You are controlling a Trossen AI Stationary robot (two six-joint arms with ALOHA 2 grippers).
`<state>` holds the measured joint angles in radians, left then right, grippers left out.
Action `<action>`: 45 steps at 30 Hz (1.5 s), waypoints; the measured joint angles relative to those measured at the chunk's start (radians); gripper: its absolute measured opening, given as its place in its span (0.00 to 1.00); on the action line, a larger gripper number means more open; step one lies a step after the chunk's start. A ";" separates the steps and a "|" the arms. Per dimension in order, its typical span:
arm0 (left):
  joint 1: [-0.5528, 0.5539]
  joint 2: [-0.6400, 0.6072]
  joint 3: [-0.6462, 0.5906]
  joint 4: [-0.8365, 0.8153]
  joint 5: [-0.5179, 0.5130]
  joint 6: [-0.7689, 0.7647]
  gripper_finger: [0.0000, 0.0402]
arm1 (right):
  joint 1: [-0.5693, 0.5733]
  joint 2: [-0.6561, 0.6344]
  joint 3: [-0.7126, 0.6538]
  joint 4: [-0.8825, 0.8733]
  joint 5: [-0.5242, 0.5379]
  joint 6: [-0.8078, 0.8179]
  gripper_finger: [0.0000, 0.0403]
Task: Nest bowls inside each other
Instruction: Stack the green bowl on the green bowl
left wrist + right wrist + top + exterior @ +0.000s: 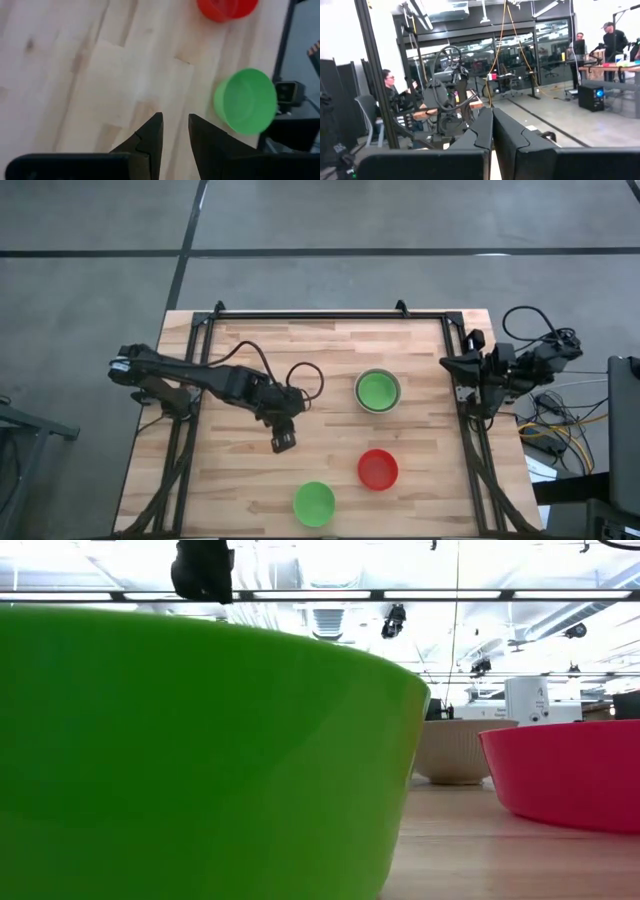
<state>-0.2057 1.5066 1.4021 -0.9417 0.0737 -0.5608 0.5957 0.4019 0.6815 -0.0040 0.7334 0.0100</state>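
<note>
Left hand (283, 442) hovers over the middle of the wooden counter (250, 360), fingers (152, 131) slightly parted, gripping nothing, bare wood beneath them. To its right sits a green bowl nested in the grey-white bowl (378, 391). Nearer the front, the red bowl (378, 469) stands alone, and the lone green bowl (314, 503) sits by the near edge. Right hand (492, 135) waits above the counter's right side, fingers pressed together, pointing into the room where people sit and stand.
</note>
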 joint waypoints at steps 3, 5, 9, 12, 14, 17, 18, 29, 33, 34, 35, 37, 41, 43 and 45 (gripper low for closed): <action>-0.022 0.000 0.000 0.010 0.018 -0.028 0.24 | 0.000 0.000 0.000 0.000 0.000 0.024 0.02; -0.036 0.000 0.000 0.022 0.018 -0.050 0.24 | 0.000 0.001 0.000 0.000 0.000 0.036 0.02; -0.062 0.000 0.000 0.048 0.010 -0.089 0.24 | 0.000 0.000 0.000 0.000 0.000 0.039 0.02; -0.079 0.000 0.000 0.055 0.004 -0.106 0.24 | 0.000 0.000 0.000 0.000 0.000 0.040 0.02; -0.090 0.000 0.000 0.056 0.004 -0.124 0.24 | 0.000 0.001 0.000 0.000 0.000 0.040 0.02; -0.107 0.000 0.000 0.059 0.003 -0.155 0.24 | 0.000 0.001 0.000 0.000 0.000 0.040 0.02; -0.113 0.000 0.000 0.061 0.004 -0.172 0.24 | 0.000 0.001 0.000 0.000 0.000 0.040 0.02; -0.178 0.000 0.000 0.073 -0.055 -0.238 0.24 | 0.000 0.001 0.000 0.000 0.000 0.041 0.02; -0.224 0.000 0.000 0.073 -0.076 -0.180 0.24 | 0.000 0.001 0.000 0.000 0.000 0.041 0.02; -0.237 0.000 -0.002 0.075 -0.081 -0.172 0.24 | 0.000 0.001 0.000 0.000 0.000 0.040 0.02; -0.249 0.000 -0.006 0.079 -0.087 -0.170 0.24 | 0.000 0.001 0.000 0.000 0.000 0.040 0.02; -0.272 0.000 -0.022 0.090 -0.104 -0.178 0.24 | 0.000 0.001 0.000 0.000 0.000 0.042 0.02; -0.311 0.000 -0.084 0.189 -0.109 -0.234 0.24 | 0.000 0.001 0.000 0.000 0.000 0.042 0.02; -0.322 0.001 -0.121 0.252 -0.109 -0.269 0.24 | 0.000 0.001 0.000 0.000 0.000 0.040 0.02; -0.326 0.002 -0.156 0.319 -0.109 -0.298 0.24 | 0.000 0.001 0.000 0.001 0.000 0.042 0.02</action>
<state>-0.5316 1.5082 1.2464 -0.6223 -0.0353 -0.8587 0.5957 0.4030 0.6819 -0.0035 0.7338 0.0519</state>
